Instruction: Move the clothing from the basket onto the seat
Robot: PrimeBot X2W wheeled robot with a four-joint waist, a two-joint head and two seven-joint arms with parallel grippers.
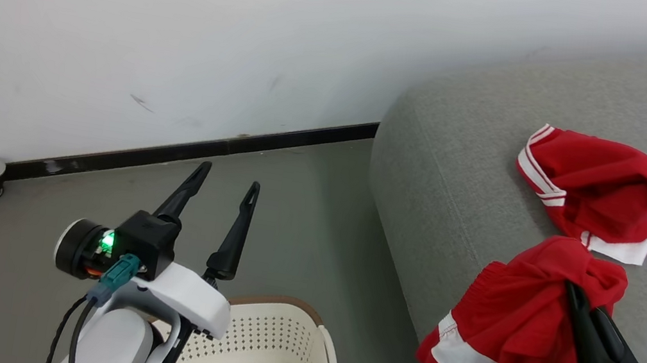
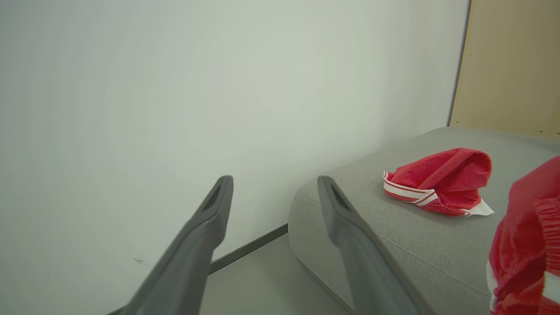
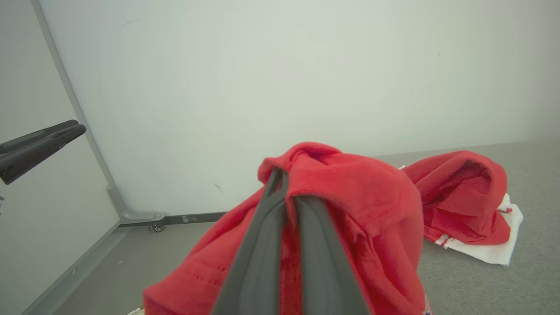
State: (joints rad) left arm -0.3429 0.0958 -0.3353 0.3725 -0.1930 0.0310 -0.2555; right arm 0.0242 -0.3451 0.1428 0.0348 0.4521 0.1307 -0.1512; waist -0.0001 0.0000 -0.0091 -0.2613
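Right hand (image 1: 572, 292) is clamping a soft red white-trimmed garment (image 1: 510, 315) that's draping over the light grey fabric sofa (image 1: 443, 161) edge by another red striped one (image 1: 595, 185), while left hand (image 1: 230, 176) is hanging wide apart near the cream perforated plastic basket (image 1: 285, 344).

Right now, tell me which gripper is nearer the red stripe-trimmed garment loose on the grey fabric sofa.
Right. The right gripper, shut on the other red garment, sits beside the loose garment; the left gripper hangs open over the floor.
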